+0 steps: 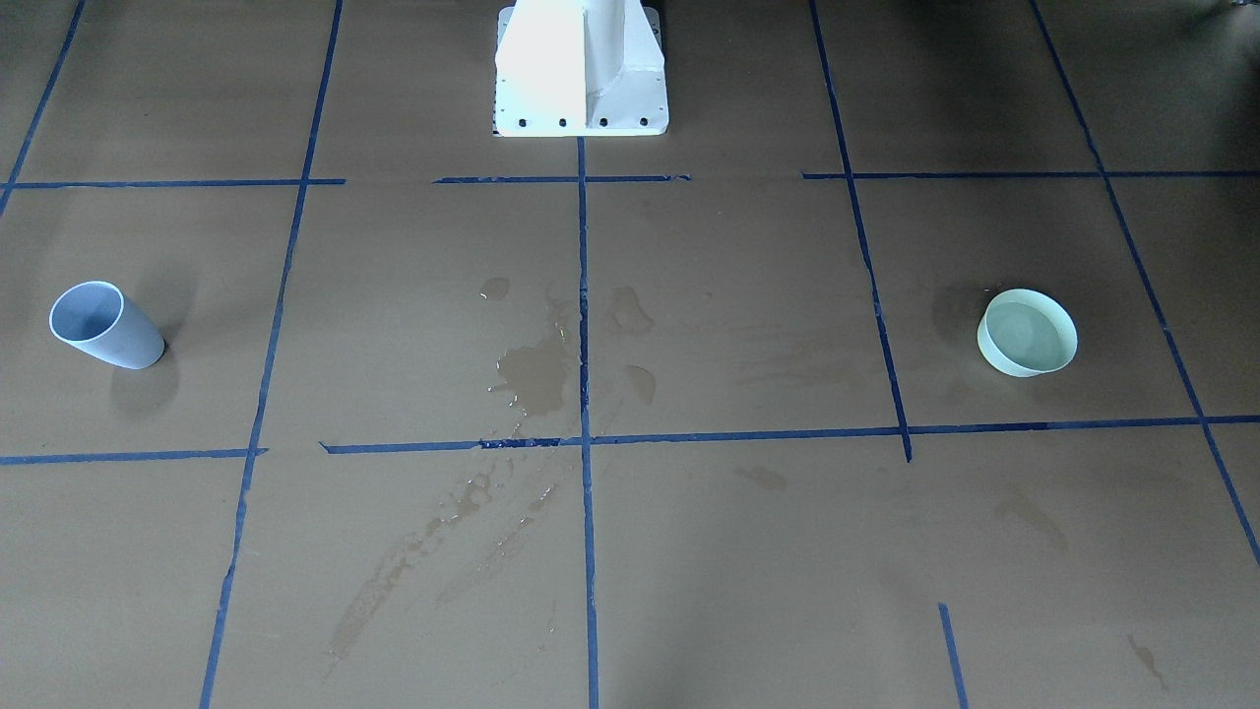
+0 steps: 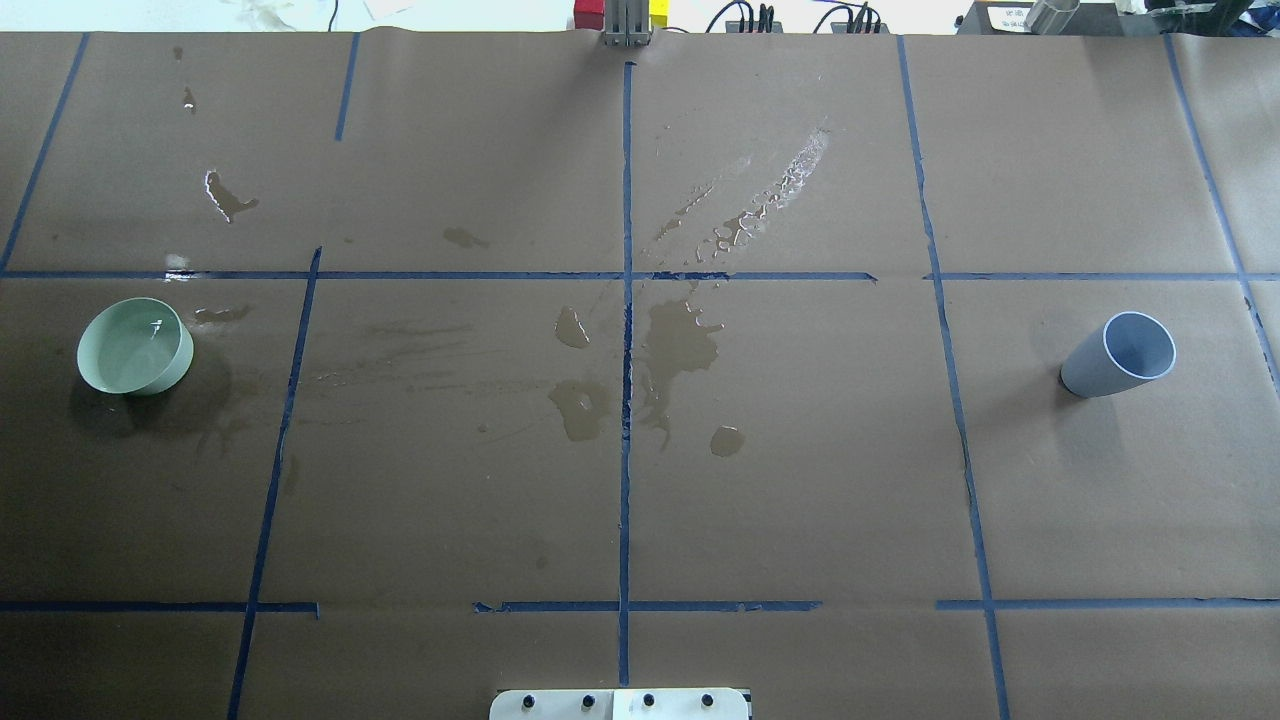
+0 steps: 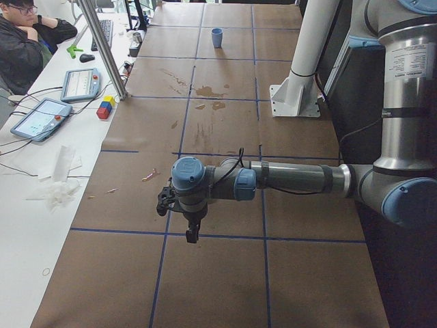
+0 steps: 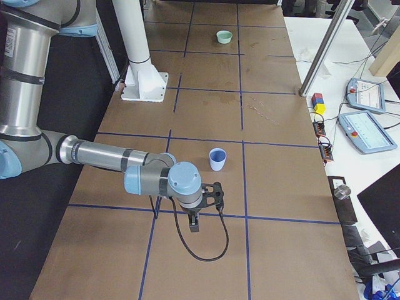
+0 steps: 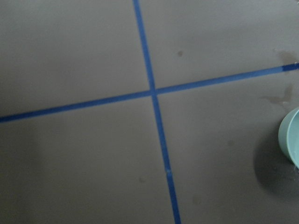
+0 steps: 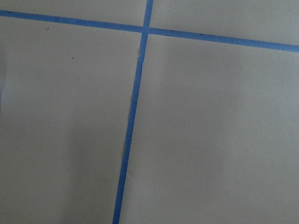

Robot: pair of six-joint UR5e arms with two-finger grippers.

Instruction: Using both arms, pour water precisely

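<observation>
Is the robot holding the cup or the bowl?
Neither. The blue cup and green bowl stand alone, apart from the left tool and right tool.

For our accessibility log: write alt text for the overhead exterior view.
A pale green bowl stands at the left and a blue-grey cup at the right of a brown table gridded with blue tape. Spilled water lies in puddles and streaks around the centre line between them. A white pedestal base shows at the bottom edge.
</observation>
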